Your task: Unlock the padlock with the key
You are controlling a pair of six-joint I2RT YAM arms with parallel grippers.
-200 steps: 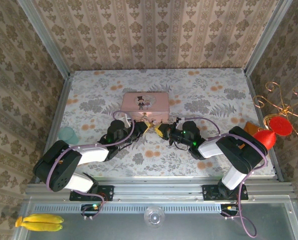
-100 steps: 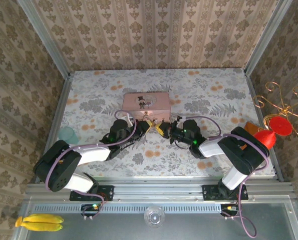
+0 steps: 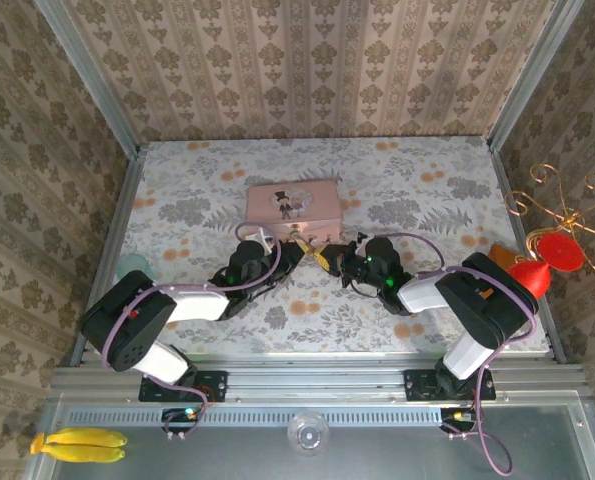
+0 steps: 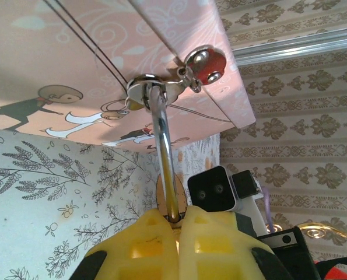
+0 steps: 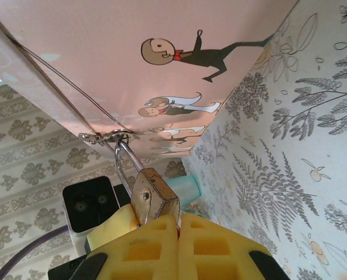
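Padlock (image 5: 154,198): hangs on tin (image 5: 132,87) hasp, at the tips of the right end effector (image 5: 178,224), which is closed at the bottom of its body.
Left end effector (image 4: 178,224): clenched on padlock body.
Key: place unclear.
Advice: hold body steady, no pulling on hasp.

Dull brass padlock (image 5: 156,201), glossy silvery metal shackle (image 5: 122,160), smooth pink tin (image 5: 103,58).
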